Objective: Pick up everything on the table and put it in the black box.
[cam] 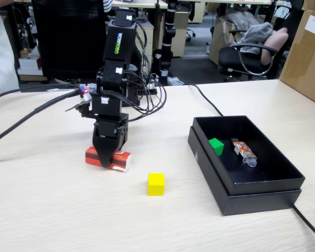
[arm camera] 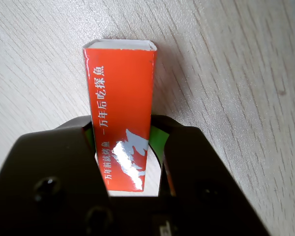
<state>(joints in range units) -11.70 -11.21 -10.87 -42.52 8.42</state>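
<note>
The table (cam: 52,210) is a wide, pale beige wood-grain top; behind it lie office chairs, desks and a brown cardboard box (cam: 307,52) at the fixed view's right. The black box (cam: 262,197), matte, shallow and rectangular, sits on the right, with the green cube (cam: 216,146) and a small colourful packet (cam: 243,150) inside. The black arm (cam: 118,68) stands over the glossy red-and-white box (arm camera: 123,98), which lies flat on the table left of centre. The gripper (arm camera: 129,147) is partly open, its 2 jaws straddling that box, close at both sides. The yellow cube (cam: 156,184) rests nearby on the table.
</note>
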